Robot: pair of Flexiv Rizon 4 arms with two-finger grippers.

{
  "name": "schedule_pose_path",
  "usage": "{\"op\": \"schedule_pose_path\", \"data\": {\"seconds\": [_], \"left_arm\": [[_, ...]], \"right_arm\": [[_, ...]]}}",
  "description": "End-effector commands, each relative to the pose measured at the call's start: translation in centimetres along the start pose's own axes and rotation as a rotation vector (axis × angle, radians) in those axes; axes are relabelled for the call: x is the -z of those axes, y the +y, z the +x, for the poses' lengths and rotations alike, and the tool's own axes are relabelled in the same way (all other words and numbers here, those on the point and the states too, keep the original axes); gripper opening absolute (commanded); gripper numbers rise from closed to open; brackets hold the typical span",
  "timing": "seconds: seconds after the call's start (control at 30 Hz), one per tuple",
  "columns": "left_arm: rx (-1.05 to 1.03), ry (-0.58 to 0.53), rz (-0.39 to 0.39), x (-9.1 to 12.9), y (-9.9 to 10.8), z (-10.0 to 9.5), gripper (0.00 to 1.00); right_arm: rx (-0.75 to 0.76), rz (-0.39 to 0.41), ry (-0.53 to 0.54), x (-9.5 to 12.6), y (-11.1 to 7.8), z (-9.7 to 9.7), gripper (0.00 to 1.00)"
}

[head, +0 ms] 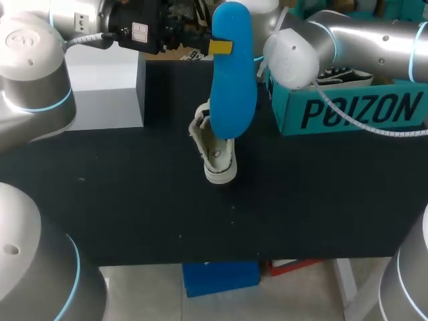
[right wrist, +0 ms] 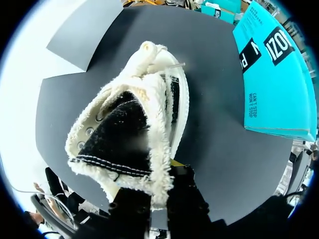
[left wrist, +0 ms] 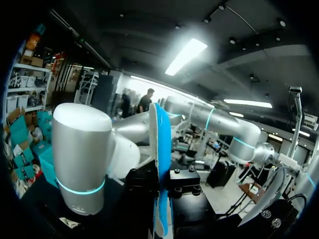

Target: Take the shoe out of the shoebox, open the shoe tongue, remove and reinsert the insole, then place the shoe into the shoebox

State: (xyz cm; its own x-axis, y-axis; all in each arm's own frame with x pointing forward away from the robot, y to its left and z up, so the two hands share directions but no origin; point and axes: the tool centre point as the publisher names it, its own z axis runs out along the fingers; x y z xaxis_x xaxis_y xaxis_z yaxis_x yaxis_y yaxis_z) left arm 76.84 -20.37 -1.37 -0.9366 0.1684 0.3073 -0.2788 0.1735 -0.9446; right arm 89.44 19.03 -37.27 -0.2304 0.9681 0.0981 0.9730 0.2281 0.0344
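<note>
Blue insole (head: 233,67) is standing on end in the air, pinched between the left fingers (head: 221,47). They are clenching it from both flat sides, about a third of the way down from its upper tip. In the left wrist view the insole is showing edge-on, running straight up from between those fingers, with a black finger block pressing against each face.

Just below the insole's lower end, the cream shoe (head: 217,154) is resting on the black surface (head: 134,194) with its opening gaping upward. The right fingers (right wrist: 174,164) are grasping the shoe at the fleecy edge of its opening. In the right wrist view that edge is running down between the fingers, and one yellow tip is peeking out beside the fleece. Ahead of these fingers the stitched black outer fabric of the shoe is showing, edged with fleece. In the head view the insole is hiding the right fingers themselves.

Well apart from the right fingers, the teal shoebox (head: 354,107) is sitting on the surface. A pale grey box (head: 107,93) is sitting under the left arm.
</note>
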Motion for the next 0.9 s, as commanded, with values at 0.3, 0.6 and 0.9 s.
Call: {"op": "schedule_pose_path", "data": {"seconds": [0.3, 0.6, 0.9], "left_arm": [[-0.001, -0.002, 0.002, -0.1, 0.1, 0.0, 0.0], [-0.001, -0.002, 0.002, -0.1, 0.1, 0.0, 0.0], [-0.001, -0.002, 0.002, -0.1, 0.1, 0.0, 0.0]], "right_arm": [[-0.01, -0.023, 0.021, -2.1, -0.1, -0.5, 0.0], [-0.036, -0.051, 0.049, -1.6, -0.9, -1.0, 1.0], [-0.049, -0.075, 0.139, 1.0, -1.8, -1.9, 1.0]]}}
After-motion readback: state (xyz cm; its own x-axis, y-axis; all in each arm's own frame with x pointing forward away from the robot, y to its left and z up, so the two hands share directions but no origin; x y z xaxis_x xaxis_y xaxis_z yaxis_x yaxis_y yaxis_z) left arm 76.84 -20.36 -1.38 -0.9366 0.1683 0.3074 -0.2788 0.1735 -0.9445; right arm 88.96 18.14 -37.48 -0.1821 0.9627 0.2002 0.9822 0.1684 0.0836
